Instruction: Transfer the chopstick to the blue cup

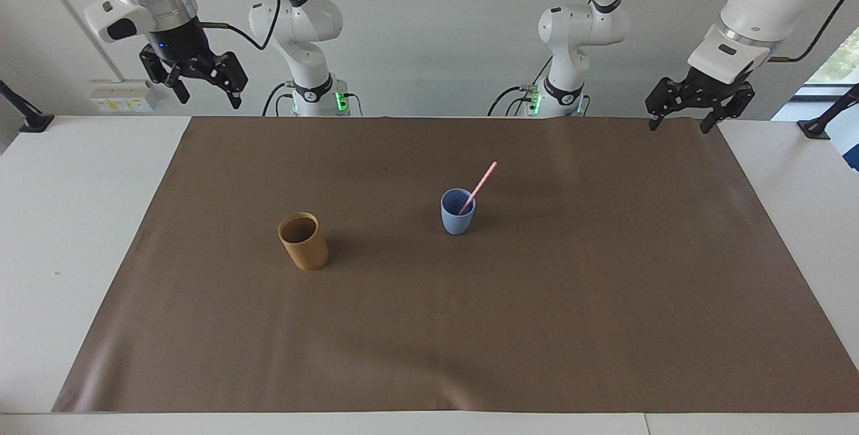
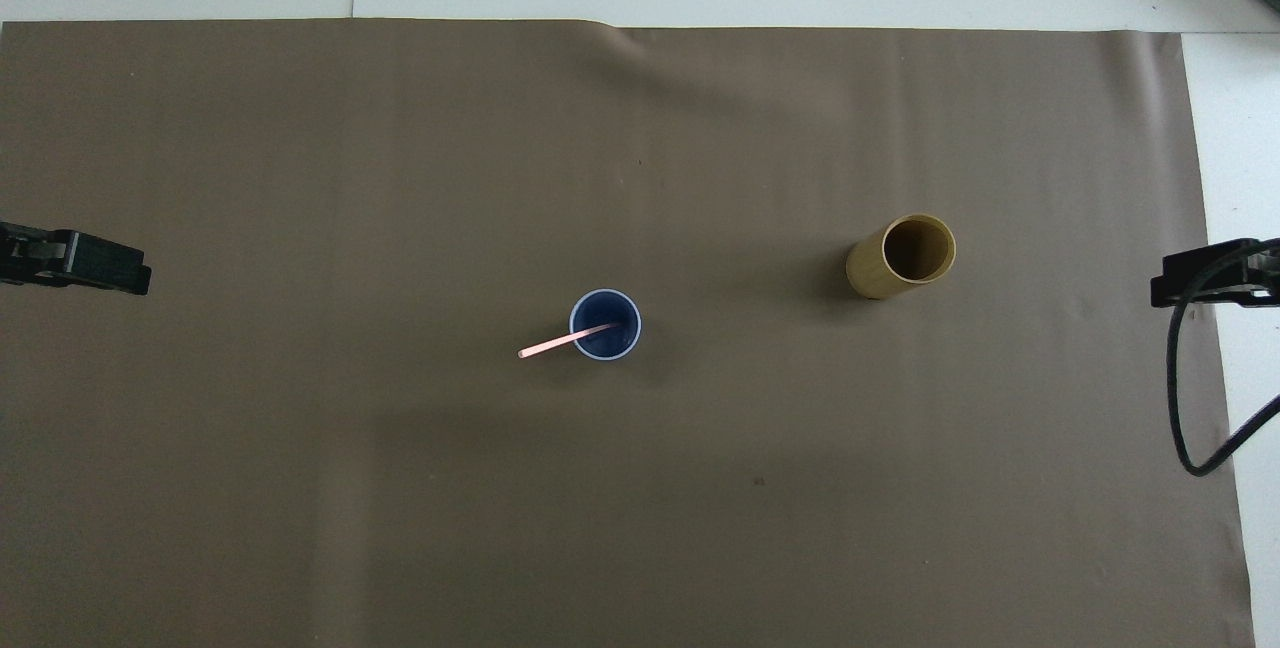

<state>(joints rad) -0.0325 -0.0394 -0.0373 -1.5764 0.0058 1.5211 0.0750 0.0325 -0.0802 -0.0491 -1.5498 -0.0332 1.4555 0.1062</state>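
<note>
My pink chopstick (image 1: pixel 479 186) is leaning in the blue cup (image 1: pixel 458 214), its upper end tilting toward my left arm's end of the table. I am holding my left gripper (image 1: pixel 680 121) raised over the mat's (image 1: pixel 537 327) left side, fingers apart and empty. My right gripper (image 1: pixel 207 94) is hanging high, also spread and empty, well apart from the tan cup (image 1: pixel 304 242).

1. My blue cup (image 1: pixel 458 215) looks like smooth, matt plastic.
2. The chopstick (image 1: pixel 480 184) in it is a thin pink stick, matt.
3. The tan cup (image 1: pixel 304 242) looks like matt wood or bamboo.
4. The brown mat (image 1: pixel 537 301) looks matt, paper-like, faintly creased.
</note>
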